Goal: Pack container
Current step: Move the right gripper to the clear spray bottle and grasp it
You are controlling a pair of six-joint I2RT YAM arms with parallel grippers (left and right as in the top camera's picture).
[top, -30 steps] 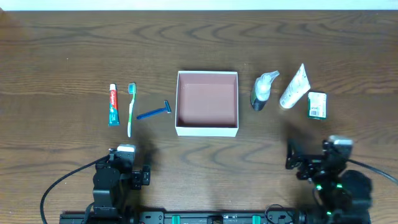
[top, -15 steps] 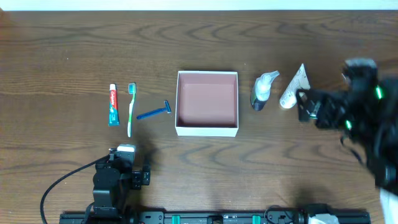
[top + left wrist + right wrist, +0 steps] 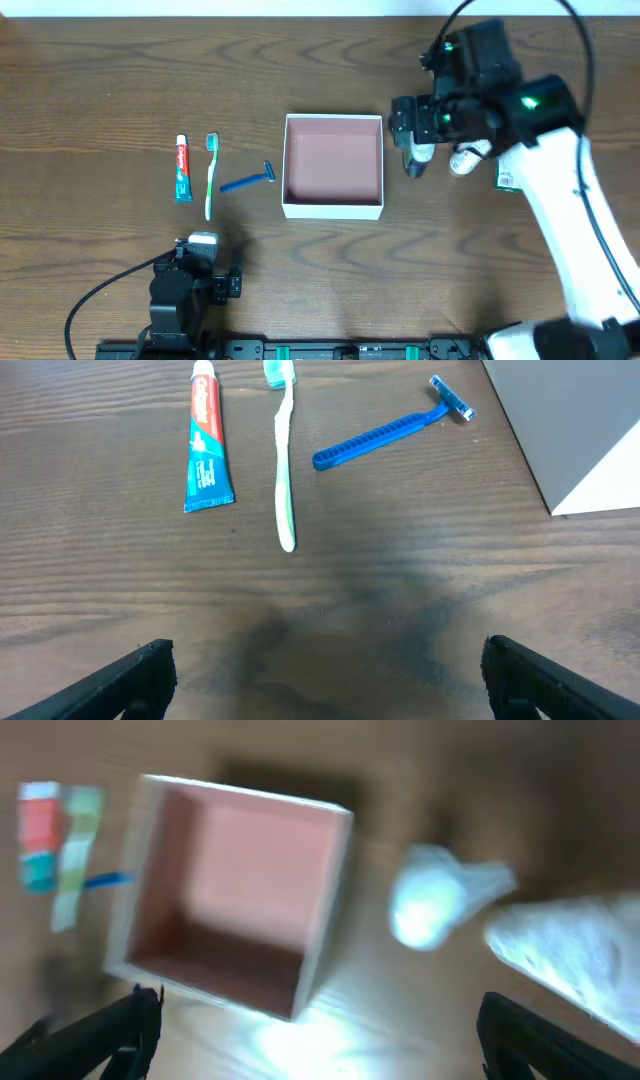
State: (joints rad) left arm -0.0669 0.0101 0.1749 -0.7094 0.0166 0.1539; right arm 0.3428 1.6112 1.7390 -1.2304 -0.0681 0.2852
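Observation:
The container (image 3: 333, 209), a square box with white walls and a pink inside, stands empty mid-table; it also shows blurred in the right wrist view (image 3: 325, 900) and its white wall in the left wrist view (image 3: 570, 430). My right gripper (image 3: 408, 118) is open and empty (image 3: 315, 1030), in the air above a white-capped dark bottle (image 3: 417, 160) (image 3: 430, 905) just right of the container. A white tube (image 3: 470, 157) (image 3: 570, 945) lies beside the bottle. My left gripper (image 3: 205, 245) is open and empty (image 3: 325, 670), near the table's front left.
Left of the container lie a toothpaste tube (image 3: 183, 168) (image 3: 207, 440), a green-white toothbrush (image 3: 210, 175) (image 3: 284, 450) and a blue razor (image 3: 248, 181) (image 3: 390, 430). A small green box (image 3: 508, 180) is partly hidden under my right arm.
My right arm has swung up from the front right and moved left, ending above the bottle next to the container. The left arm and all objects have not moved.

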